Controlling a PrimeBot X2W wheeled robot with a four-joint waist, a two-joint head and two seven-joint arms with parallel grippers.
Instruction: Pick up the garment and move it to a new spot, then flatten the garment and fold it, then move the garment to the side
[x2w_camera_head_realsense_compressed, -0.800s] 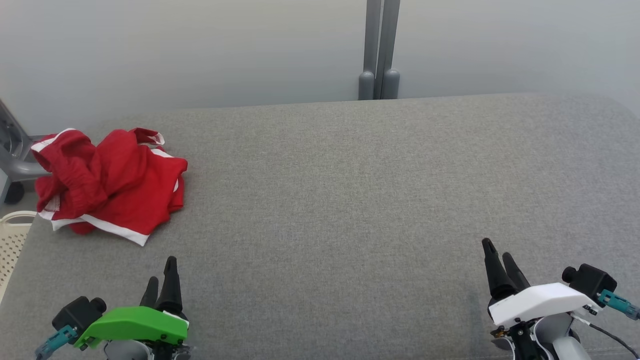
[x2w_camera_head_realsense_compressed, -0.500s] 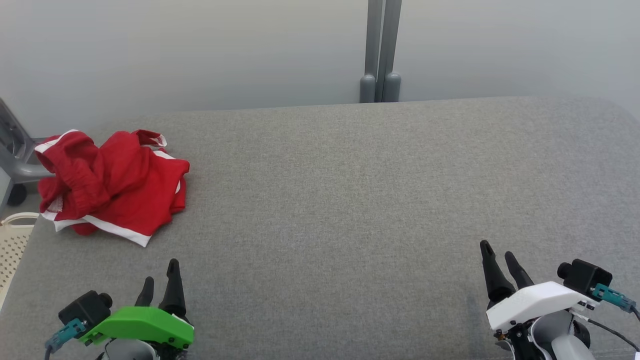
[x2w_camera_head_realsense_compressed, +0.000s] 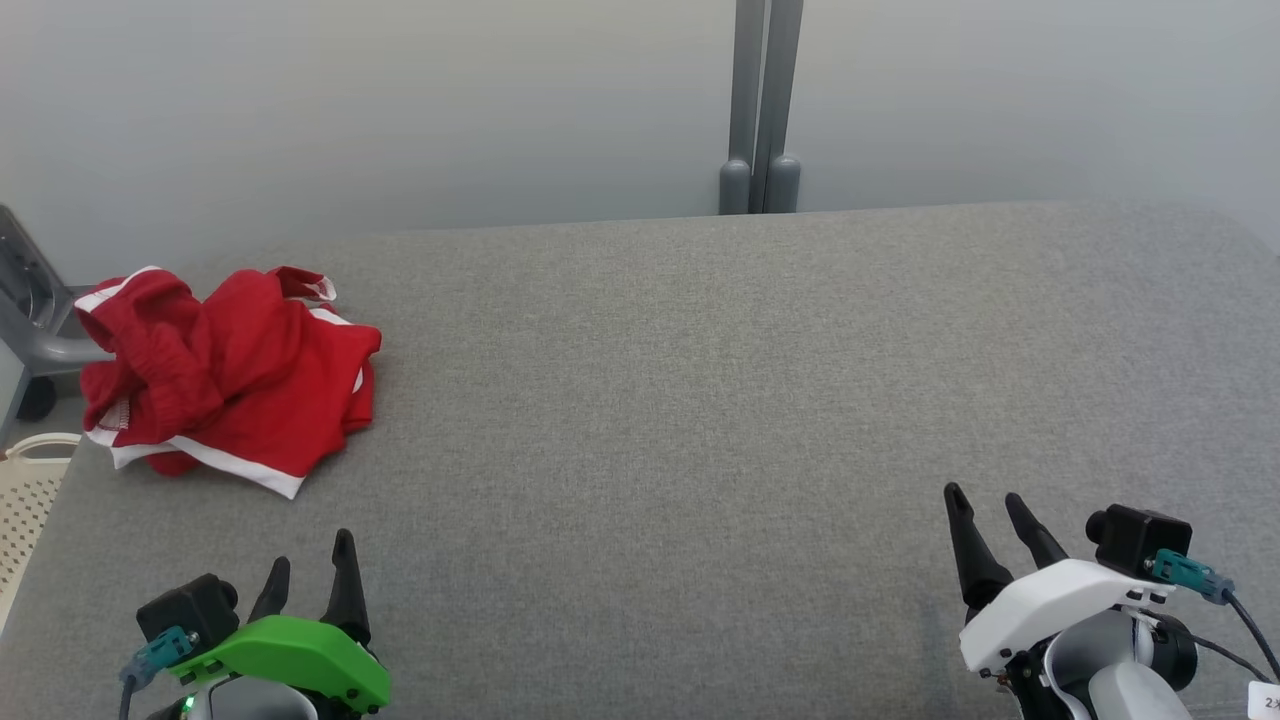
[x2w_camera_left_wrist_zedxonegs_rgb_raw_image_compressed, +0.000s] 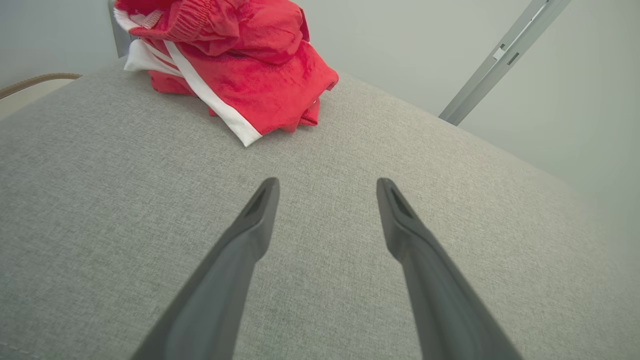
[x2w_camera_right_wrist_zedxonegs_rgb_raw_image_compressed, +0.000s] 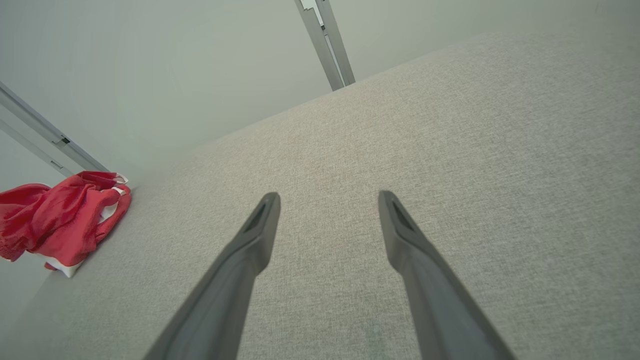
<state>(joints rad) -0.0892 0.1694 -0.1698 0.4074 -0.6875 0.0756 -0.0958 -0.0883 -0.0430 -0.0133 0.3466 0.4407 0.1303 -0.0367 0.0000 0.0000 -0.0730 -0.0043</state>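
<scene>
The garment (x2w_camera_head_realsense_compressed: 225, 380) is a crumpled red piece with white trim, lying at the far left of the grey padded table (x2w_camera_head_realsense_compressed: 700, 400). It also shows at the top of the left wrist view (x2w_camera_left_wrist_zedxonegs_rgb_raw_image_compressed: 235, 65) and at the left edge of the right wrist view (x2w_camera_right_wrist_zedxonegs_rgb_raw_image_compressed: 60, 220). My left gripper (x2w_camera_head_realsense_compressed: 312, 560), under a green cover, sits near the front left, open and empty, a short way in front of the garment. My right gripper (x2w_camera_head_realsense_compressed: 985, 505), under a white cover, sits at the front right, open and empty, far from the cloth.
A grey post (x2w_camera_head_realsense_compressed: 760, 100) stands behind the table's far edge against a pale wall. A cream perforated basket (x2w_camera_head_realsense_compressed: 25, 490) and a grey wheeled frame (x2w_camera_head_realsense_compressed: 35, 330) stand off the table's left side.
The head camera has tilted a little, shifting the whole picture down. Both grippers have turned somewhat, nearly in place. The garment lies as before.
</scene>
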